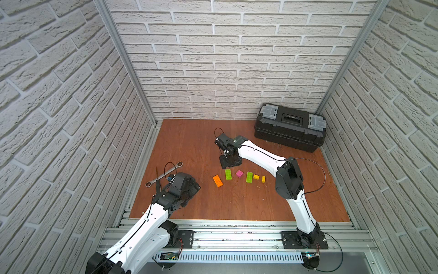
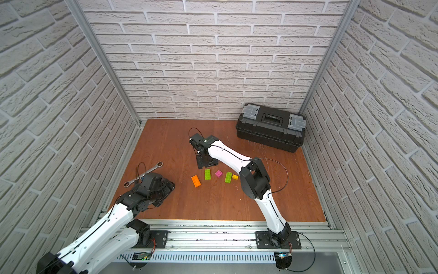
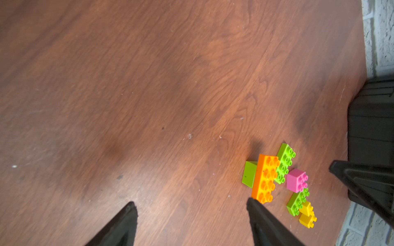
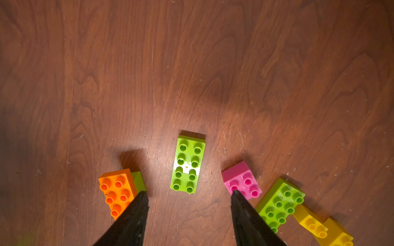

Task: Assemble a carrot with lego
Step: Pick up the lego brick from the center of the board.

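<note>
The right gripper (image 4: 189,197) is pointed down at the wooden tabletop (image 4: 191,64), its jaws parted and nothing gripped; a lime green brick (image 4: 187,164) is seen lying flat between and just beyond the two fingertips. The left gripper (image 3: 190,202) is spread wide and likewise empty, held low near the orange brick (image 1: 217,181).

The lego (image 1: 239,173) is laid out in a short row at the middle of the tabletop, between the two arms. The pieces are chunky glossy plastic with round hollow studs: eight in two rows of four on the long bricks, four on the square pink brick (image 4: 241,179). Seven are counted: three lime green, one orange, one pink, two yellow. After the pink one come a second lime green brick (image 4: 279,204), a yellow brick (image 1: 256,176) and a second yellow brick (image 1: 263,178), both smaller. A third lime green brick (image 4: 138,181) is pressed against the orange one and mostly hidden by it; whether beside or beneath cannot be told.

One wrench (image 1: 163,174) and one screwdriver (image 1: 157,183) are laid crossed beside the left arm; one closed black toolbox (image 1: 289,132) is set in the far right corner
</note>
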